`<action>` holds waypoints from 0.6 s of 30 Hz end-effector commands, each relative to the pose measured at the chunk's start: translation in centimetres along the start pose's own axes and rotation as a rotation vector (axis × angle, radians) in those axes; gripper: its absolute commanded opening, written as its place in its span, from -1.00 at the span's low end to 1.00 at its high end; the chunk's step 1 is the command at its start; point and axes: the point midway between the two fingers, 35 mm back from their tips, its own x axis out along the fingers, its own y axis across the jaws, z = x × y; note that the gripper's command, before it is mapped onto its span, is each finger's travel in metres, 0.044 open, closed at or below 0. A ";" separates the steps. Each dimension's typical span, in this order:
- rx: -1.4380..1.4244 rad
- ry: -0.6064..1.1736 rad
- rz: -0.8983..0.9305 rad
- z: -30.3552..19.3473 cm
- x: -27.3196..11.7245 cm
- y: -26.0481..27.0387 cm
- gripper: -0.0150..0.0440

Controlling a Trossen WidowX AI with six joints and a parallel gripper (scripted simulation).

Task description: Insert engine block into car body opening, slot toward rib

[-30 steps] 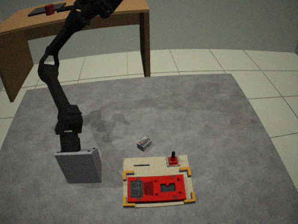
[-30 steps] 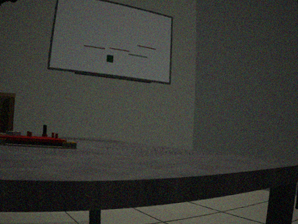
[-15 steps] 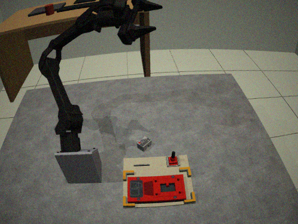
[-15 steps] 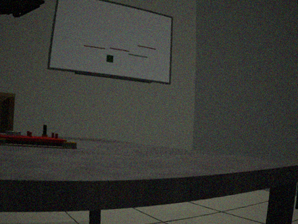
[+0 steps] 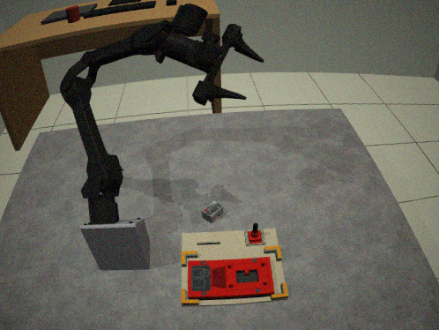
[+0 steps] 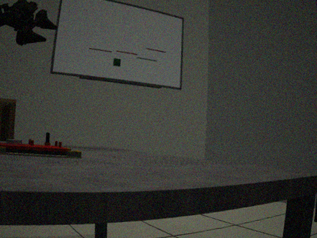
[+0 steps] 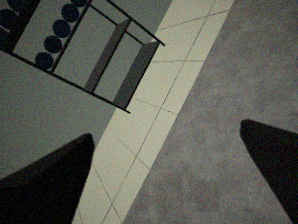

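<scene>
The engine block, a small grey block with a red mark on top, lies on the grey table top behind the board. The red car body lies flat between yellow corner brackets on the cream board. Its dark rectangular opening has nothing in it; a small red rib shows at its back edge. The block's slot side cannot be made out. My gripper is wide open and empty, high above the table and well behind the block and board.
A red piece with an upright black knob stands on the board's back right, and a thin dark bar lies at its back left. The arm's grey base block is left of the board. A wooden desk stands beyond the table.
</scene>
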 end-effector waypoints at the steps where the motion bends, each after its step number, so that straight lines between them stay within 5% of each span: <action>1: 0.084 0.093 -0.099 -2.0 1.9 -2.5 1.00; 18: 0.429 0.290 -0.476 -8.4 5.2 -10.8 1.00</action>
